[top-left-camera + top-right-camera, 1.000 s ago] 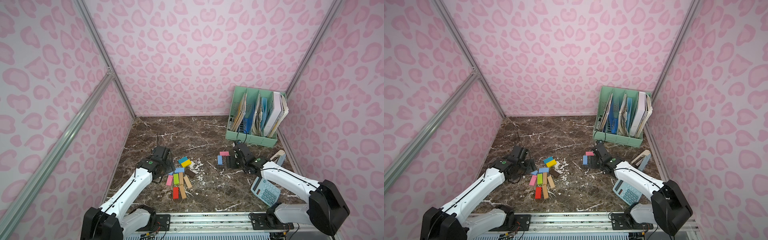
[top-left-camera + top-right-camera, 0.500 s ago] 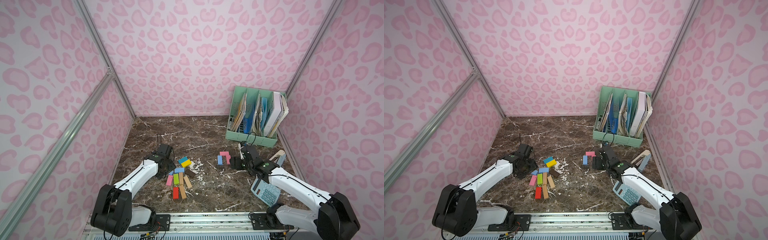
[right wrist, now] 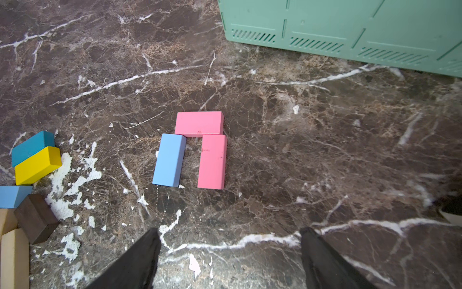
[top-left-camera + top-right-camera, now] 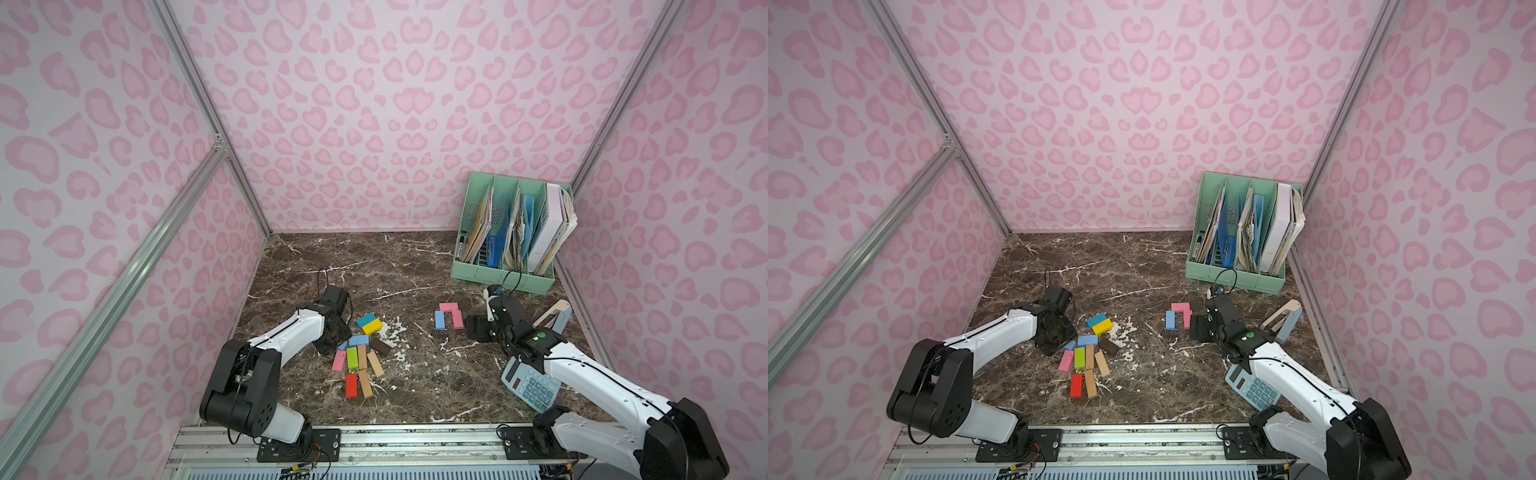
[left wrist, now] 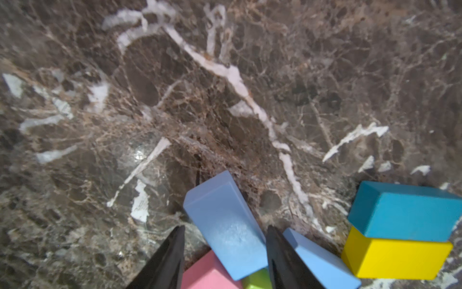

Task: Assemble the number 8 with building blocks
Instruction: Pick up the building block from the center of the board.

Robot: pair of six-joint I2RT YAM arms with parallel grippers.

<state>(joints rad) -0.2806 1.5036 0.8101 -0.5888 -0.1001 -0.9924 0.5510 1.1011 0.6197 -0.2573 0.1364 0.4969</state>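
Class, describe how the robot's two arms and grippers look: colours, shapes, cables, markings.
The left arm and right arm have smooth white shells with chunky black joints and bases. A thin black cable loops above each wrist. The right wrist bears a small green dot. The left gripper and right gripper end in black, tapering fingers.

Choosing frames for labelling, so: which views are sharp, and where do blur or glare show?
Left wrist: tabletop soft toward the edges, pale sheen on the light blue block. Right wrist: crisp, pink block edges clean, shadows faint. Both top views: evenly lit, loose blocks small but distinct.
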